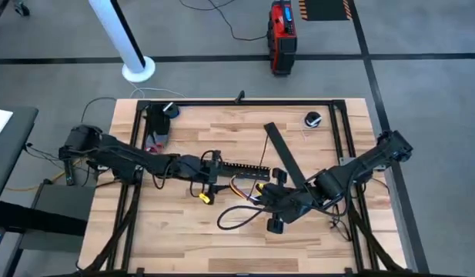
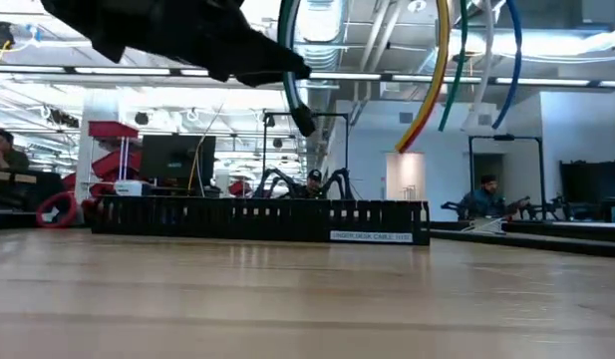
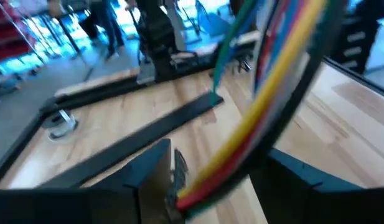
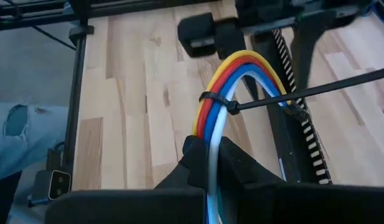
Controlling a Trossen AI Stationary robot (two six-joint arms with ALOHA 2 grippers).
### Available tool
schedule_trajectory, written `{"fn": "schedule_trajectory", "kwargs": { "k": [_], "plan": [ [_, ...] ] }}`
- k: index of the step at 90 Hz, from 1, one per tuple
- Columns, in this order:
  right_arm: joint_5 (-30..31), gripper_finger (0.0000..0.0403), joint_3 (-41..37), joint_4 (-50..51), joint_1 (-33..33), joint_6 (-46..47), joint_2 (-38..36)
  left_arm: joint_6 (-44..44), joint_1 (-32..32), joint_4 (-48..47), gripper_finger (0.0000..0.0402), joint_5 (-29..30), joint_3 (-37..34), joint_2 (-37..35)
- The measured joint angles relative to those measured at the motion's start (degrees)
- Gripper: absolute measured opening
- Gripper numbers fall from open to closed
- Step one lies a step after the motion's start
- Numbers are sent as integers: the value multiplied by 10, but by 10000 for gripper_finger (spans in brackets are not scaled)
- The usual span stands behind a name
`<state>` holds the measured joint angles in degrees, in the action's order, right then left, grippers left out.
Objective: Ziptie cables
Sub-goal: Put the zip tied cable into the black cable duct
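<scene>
The cables, a bundle of yellow, red, blue and white wires, arch between my two grippers above the table's middle. A black ziptie circles the bundle, and its long tail sticks out sideways. My right gripper is shut on one end of the bundle. My left gripper is open and not holding the other end. In the low view the cables curve high above the tabletop. My left gripper has its two fingers apart, not holding the cables' end, and the wires run up and away from them. The bundle is clear of the table. My right gripper pinches the cables' other end between its two fingers, just short of the ziptie. The wires rise out of the fingers and bend over in an arch, off the table.
A black comb-slotted channel lies just beyond the grippers, and a flat black strip slants across the table to its right. A loose black cord loops near the front. A small dark round object sits at the far right.
</scene>
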<state>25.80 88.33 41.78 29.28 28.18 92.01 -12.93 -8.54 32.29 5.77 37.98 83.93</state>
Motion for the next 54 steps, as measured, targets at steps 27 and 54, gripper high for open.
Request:
{"fn": "schedule_trajectory", "kwargs": {
  "k": [27,54],
  "plan": [
    [0,0,0,-8,0,-2,0,69,1,-45,160,61,13,28],
    [3,1,0,7,0,16,0,52,17,-164,23,87,41,-66]
  ]
}}
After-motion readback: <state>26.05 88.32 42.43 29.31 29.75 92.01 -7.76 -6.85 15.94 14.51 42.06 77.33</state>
